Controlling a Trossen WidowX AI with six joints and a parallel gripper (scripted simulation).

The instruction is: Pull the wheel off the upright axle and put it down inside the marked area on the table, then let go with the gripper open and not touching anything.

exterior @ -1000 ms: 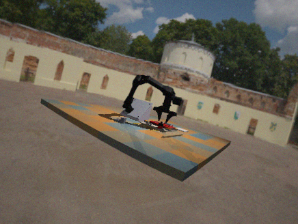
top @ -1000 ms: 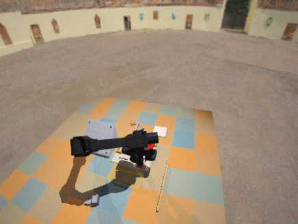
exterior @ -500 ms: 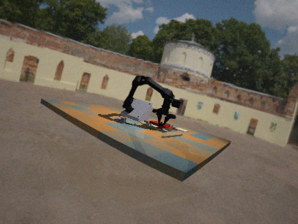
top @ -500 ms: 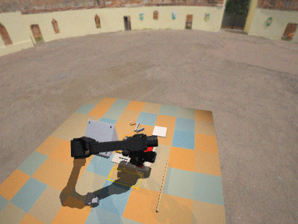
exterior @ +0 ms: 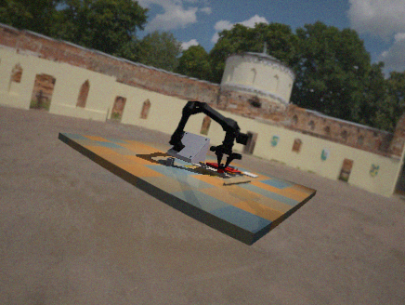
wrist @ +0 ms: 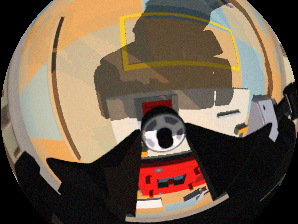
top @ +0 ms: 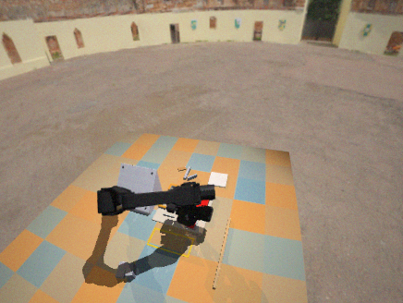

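The wheel, a black tyre with a light spoked hub, is between the fingertips in the wrist view. My gripper points down and is shut on the wheel, one finger on each side. The dark centre of the hub shows, but I cannot tell how much of the axle is inside it. The wheel is over the white board with a dark red patch beside it. The marked area, a yellow outline, lies beside the board, partly in the arm's shadow. In the top and exterior views the gripper hides the wheel.
A red part lies close by the fingers on the white board. A grey tilted panel stands near the arm. A thin stick, a white square and small loose pieces lie around.
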